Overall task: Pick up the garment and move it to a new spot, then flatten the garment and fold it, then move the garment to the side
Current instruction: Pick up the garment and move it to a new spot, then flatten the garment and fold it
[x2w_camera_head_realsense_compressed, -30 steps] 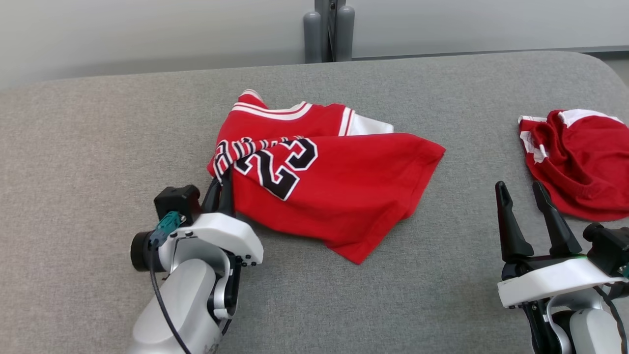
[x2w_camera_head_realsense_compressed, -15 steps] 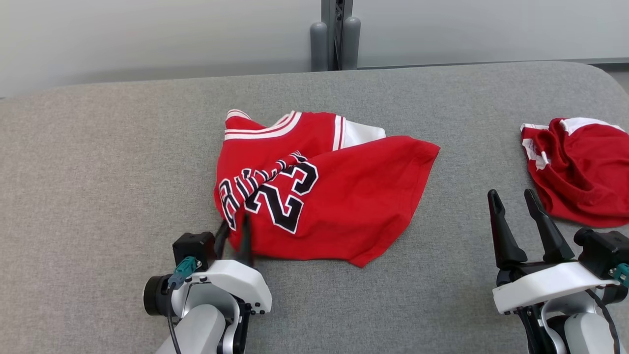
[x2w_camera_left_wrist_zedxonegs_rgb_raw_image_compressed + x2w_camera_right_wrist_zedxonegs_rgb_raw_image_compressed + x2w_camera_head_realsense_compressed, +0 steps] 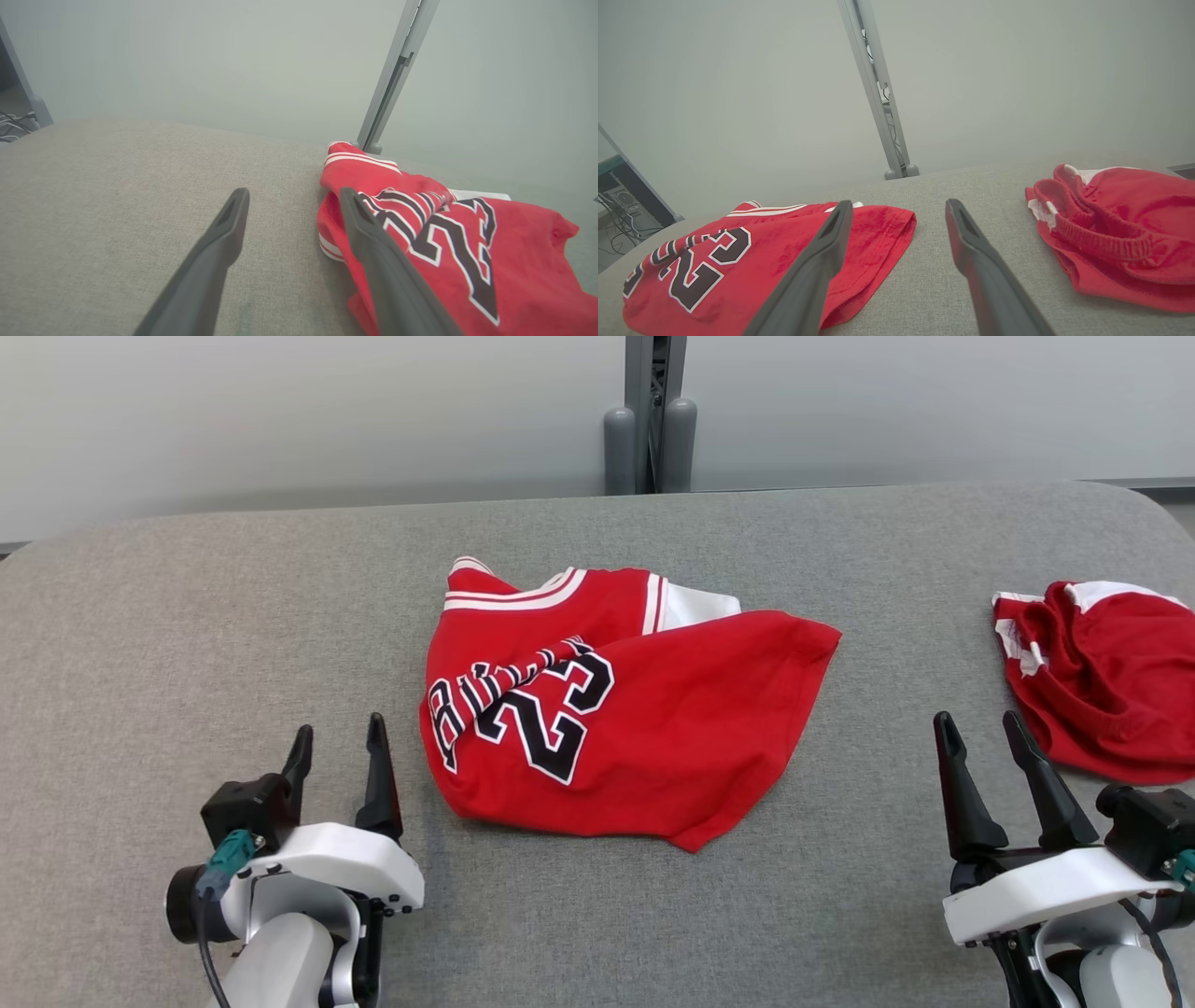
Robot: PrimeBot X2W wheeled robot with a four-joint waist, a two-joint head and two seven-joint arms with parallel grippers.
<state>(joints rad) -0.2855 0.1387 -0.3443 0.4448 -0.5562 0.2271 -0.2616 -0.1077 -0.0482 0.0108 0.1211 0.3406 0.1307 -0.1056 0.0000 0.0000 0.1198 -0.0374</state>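
On the grey table (image 3: 187, 616): a red jersey (image 3: 644, 719) lay near the middle, resting on the cloth-covered top with nothing gripping it
Jersey, how it lay: rumpled and folded over on itself, not flat; a black 23 edged in white faced up on its left part, with a creased band of lettering running slantwise above it; white stripes trimmed the far edge; a white patch showed at the far right of that edge; one red corner pointed toward the robot
Left gripper (image 3: 339, 728): fingers spread wide with nothing between them; it stood over the table just left of the jersey's near left edge; from the head view I saw a strip of bare table between its inner finger and the cloth
Right gripper (image 3: 977, 719): fingers likewise spread and empty; it stood at the near right of the table, between the jersey and a second red garment, well clear of the jersey
Second red garment (image 3: 1111, 681): bunched in a heap by the right edge, with white trim and a gathered waistband; it lay just beside the right gripper's outer finger; whether they touched I could not tell
Behind the table: a grey post (image 3: 653, 420) rose against a pale wall
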